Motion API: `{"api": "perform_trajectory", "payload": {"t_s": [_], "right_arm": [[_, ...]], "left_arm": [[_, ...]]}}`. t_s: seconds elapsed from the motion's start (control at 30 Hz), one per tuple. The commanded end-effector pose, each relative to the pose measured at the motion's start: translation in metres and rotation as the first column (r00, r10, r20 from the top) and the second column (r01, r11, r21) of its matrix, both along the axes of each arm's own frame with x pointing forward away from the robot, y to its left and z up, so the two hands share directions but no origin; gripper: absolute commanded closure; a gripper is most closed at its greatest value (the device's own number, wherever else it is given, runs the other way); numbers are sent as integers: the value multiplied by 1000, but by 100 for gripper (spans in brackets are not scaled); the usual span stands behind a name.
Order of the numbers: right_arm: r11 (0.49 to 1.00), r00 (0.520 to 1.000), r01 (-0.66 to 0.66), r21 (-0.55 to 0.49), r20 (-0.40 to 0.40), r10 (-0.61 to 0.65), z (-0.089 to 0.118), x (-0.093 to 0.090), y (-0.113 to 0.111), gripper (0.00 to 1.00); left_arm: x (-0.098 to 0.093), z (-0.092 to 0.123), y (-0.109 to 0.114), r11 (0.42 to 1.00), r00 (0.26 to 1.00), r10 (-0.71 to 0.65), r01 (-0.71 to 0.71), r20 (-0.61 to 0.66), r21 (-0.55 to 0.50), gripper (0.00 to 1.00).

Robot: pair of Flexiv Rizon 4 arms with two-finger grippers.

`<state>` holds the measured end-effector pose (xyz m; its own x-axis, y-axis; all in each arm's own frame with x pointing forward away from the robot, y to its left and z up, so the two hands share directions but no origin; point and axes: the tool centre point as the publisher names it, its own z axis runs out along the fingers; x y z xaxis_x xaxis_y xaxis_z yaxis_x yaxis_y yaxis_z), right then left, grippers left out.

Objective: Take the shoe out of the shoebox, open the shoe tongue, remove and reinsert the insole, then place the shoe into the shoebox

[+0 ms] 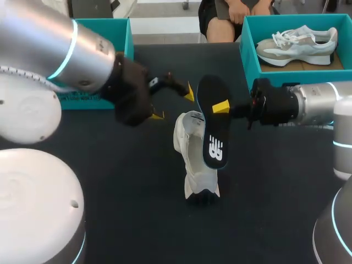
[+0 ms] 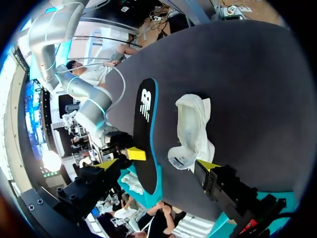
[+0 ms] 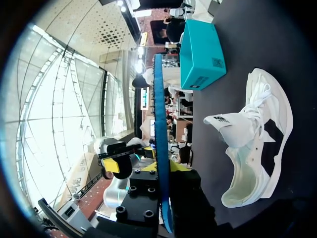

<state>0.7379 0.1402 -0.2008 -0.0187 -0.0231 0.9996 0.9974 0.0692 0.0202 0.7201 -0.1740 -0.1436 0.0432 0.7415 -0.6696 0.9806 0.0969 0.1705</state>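
Observation:
My right gripper is shut on a dark insole with a white logo and holds it above the table, over the white shoe. The shoe rests on the black table with its tongue pulled out. In the right wrist view the insole shows edge-on, running out from between the fingers of my right gripper, with the shoe beside it. My left gripper stands open just left of the insole, apart from it. In the left wrist view the insole and shoe lie ahead of the left gripper.
A teal shoebox at the back right holds a second, grey-white shoe. Another teal box stands at the back left, behind my left arm; it also shows in the right wrist view.

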Motion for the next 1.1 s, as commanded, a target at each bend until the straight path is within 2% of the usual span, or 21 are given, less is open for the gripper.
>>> {"api": "perform_trajectory", "payload": {"t_s": [0.03,0.33,0.47,0.7,1.1], "right_arm": [[1000,1000,-3,-2,-1,3,-1,0,0,100],[1000,1000,-7,-4,0,7,0,1,1,100],[1000,1000,-5,-4,-1,5,-1,1,2,100],[1000,1000,-5,-3,3,5,-1,1,3,100],[1000,1000,-7,-4,2,7,-2,2,4,100]], "left_arm": [[1,3,-2,988,999,29,-26,-14,154,0],[23,5,-18,933,981,155,-106,-119,343,0],[30,6,-26,887,968,213,-133,-136,442,0],[33,3,-37,810,963,237,-125,-126,572,0],[26,4,-44,767,970,210,-86,-122,636,0]]}}
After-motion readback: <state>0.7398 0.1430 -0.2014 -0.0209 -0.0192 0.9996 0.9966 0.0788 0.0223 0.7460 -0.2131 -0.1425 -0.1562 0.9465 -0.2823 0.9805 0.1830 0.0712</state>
